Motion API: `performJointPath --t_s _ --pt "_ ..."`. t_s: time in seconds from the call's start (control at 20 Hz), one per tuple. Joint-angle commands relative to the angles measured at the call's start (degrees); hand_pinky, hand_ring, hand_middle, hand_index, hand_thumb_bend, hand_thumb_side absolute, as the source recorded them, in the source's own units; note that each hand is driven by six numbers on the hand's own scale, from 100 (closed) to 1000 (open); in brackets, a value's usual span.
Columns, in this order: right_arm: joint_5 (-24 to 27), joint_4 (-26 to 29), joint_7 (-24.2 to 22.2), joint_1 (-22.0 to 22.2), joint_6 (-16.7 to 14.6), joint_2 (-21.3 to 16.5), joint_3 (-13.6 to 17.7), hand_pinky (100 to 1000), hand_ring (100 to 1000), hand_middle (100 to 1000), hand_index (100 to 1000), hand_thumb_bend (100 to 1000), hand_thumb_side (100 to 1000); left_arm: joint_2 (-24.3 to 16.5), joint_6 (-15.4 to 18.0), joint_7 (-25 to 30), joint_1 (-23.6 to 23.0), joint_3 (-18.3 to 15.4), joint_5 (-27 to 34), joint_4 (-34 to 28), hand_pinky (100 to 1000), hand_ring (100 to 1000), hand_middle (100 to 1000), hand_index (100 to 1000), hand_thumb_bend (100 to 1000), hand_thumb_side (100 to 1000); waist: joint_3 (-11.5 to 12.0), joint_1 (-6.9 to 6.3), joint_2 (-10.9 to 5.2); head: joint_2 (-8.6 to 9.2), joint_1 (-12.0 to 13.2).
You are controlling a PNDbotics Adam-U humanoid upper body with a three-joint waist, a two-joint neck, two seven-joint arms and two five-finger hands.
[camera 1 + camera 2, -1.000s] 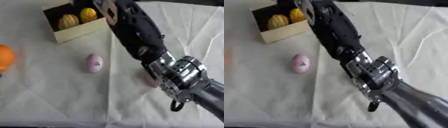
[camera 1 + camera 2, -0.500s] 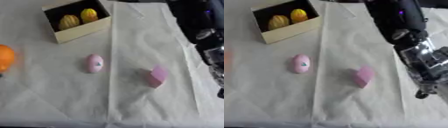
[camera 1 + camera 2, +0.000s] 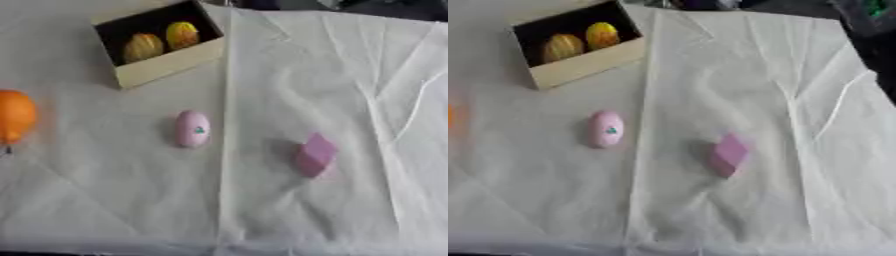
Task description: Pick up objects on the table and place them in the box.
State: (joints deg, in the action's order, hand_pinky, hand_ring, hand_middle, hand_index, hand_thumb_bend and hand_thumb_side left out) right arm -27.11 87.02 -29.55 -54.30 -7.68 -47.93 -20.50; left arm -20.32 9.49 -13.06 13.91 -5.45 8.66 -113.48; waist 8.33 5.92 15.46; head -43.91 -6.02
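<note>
An open cardboard box (image 3: 166,64) stands at the far left of the white cloth, with two yellow-orange rounded objects (image 3: 144,47) (image 3: 182,34) inside. A pink oval object (image 3: 192,128) with a small green mark lies in the middle of the cloth. To its right lies a pink angular block (image 3: 314,154). An orange round object (image 3: 15,116) sits at the left edge. Only part of the right hand shows, at the top right corner of the right eye view.
The white cloth (image 3: 350,75) covering the table is creased, with a fold line running down its middle. Dark shapes (image 3: 872,20) show beyond the cloth's far right corner.
The right arm, which stretched over the table to the box, has drawn back to the right and almost left the view. The pink block it hid now shows.
</note>
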Motion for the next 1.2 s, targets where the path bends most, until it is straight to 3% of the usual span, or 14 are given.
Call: performJointPath --t_s 0.05,0.5,0.75,1.2 --pt "2.76 3.34 -1.26 1.83 -1.49 -5.37 0.68 857 944 850 947 100 257 -1.98 -0.07 -0.2 0.0 -0.53 -0.3 -1.12 811 769 763 844 100 646 -0.42 0.62 -1.92 -0.21 0.66" --pt "8.43 7.09 -3.59 11.22 -4.64 -10.87 2.36 867 952 853 958 100 242 -2.51 -0.11 -0.29 -0.07 -0.59 -0.51 -1.12 811 770 763 843 100 647 -1.46 0.96 -1.57 -0.21 1.34" --pt "9.59 7.91 -1.99 15.69 -6.24 -12.53 2.6 874 959 872 974 100 232 -2.74 -0.11 -0.28 0.02 -0.55 -0.56 -1.12 811 770 764 844 100 646 -1.81 1.07 -1.34 -0.21 1.48" --pt "10.22 8.67 0.05 18.88 -10.77 -12.89 -1.62 881 961 870 974 100 208 -3.12 -0.07 -0.42 0.24 -0.59 -0.78 -1.12 811 778 765 843 100 645 -2.28 0.8 -0.92 -0.21 3.06"
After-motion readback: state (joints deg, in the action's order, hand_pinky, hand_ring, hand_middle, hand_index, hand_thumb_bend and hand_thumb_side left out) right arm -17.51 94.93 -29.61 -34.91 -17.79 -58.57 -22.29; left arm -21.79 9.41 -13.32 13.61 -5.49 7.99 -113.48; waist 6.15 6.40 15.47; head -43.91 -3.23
